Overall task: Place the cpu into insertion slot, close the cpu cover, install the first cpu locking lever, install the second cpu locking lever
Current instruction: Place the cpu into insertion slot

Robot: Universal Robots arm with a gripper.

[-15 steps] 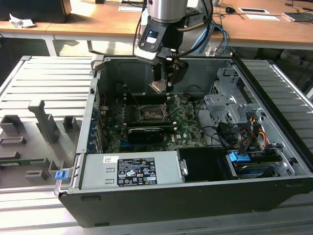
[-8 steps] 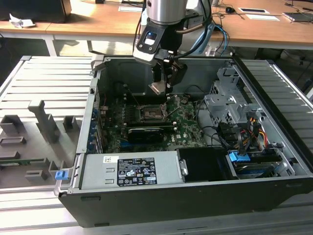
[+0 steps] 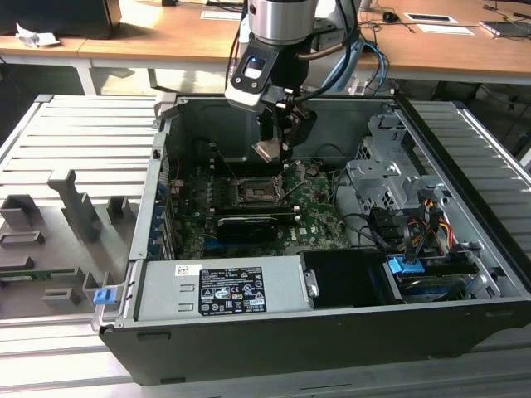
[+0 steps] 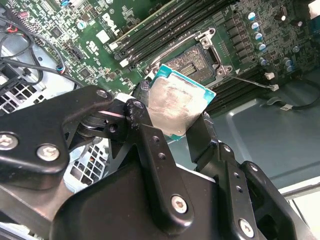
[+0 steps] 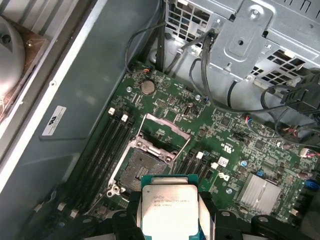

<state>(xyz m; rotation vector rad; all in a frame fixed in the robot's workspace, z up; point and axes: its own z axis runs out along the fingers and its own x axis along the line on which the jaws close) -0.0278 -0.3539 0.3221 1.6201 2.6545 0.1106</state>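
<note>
Grip check: my gripper [image 4: 175, 119] was clamped on the cpu [image 5: 169, 210], one finger on each of two opposite edges, metal top up. The chip hung above the insertion slot [image 5: 145, 167], clear of it. The slot sat bare in the far half of the case [image 3: 332, 340], on the exterior view's left of the drive cage [image 3: 390, 178], with the cpu cover [image 5: 167, 125] raised. Judged the chip light, thin and stiff, its lid smooth and slip-prone, its underside fragile: edges only, modest squeeze, kept level
</note>
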